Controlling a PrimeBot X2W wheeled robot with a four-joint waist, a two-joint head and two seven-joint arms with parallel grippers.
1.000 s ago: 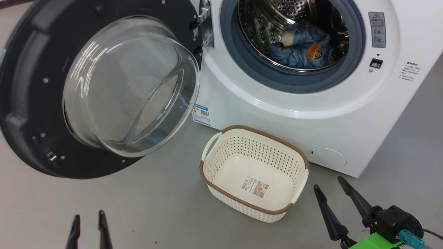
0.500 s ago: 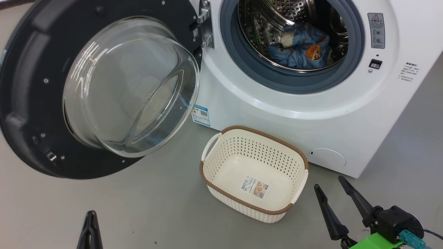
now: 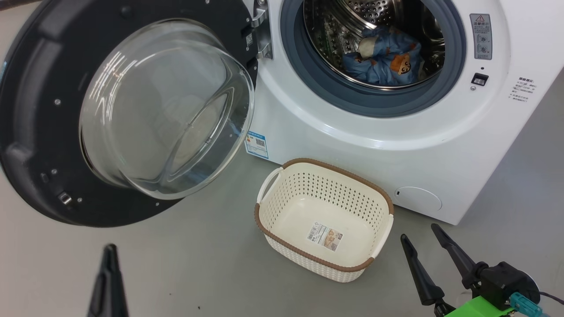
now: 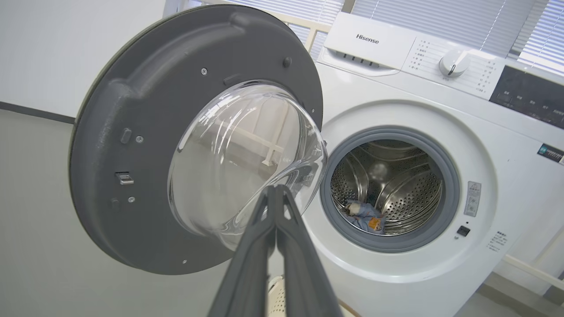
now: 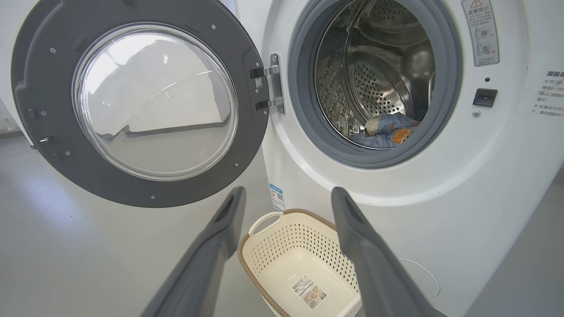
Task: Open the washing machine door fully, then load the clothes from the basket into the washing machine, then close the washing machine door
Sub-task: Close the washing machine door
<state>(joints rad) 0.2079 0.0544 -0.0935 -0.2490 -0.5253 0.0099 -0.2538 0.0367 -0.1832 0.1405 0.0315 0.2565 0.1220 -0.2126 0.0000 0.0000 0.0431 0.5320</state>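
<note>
Here the washing machine door (image 3: 35, 132) stands wide open to the left, and the clothes (image 3: 381, 59) lie in the drum (image 3: 374, 17) of the washing machine (image 3: 352, 145). The basket (image 3: 324, 165) sits on the floor (image 3: 198, 246) before it. The left fingers (image 3: 108, 286) are pressed together; the right fingers (image 3: 418, 268) spread wide near the basket.

the big white boxy front-loading washing machine (image 3: 396, 145) stands on the grey floor (image 3: 198, 264), its round black-rimmed glass-bowl door (image 3: 35, 132) hanging open on the robot's left. the light blue bear-printed fabric clothes (image 3: 379, 61) lie low in the perforated steel drum (image 3: 374, 13). the small cream perforated plastic basket (image 3: 326, 187) sits on the floor just before the machine, right of the door.
</note>
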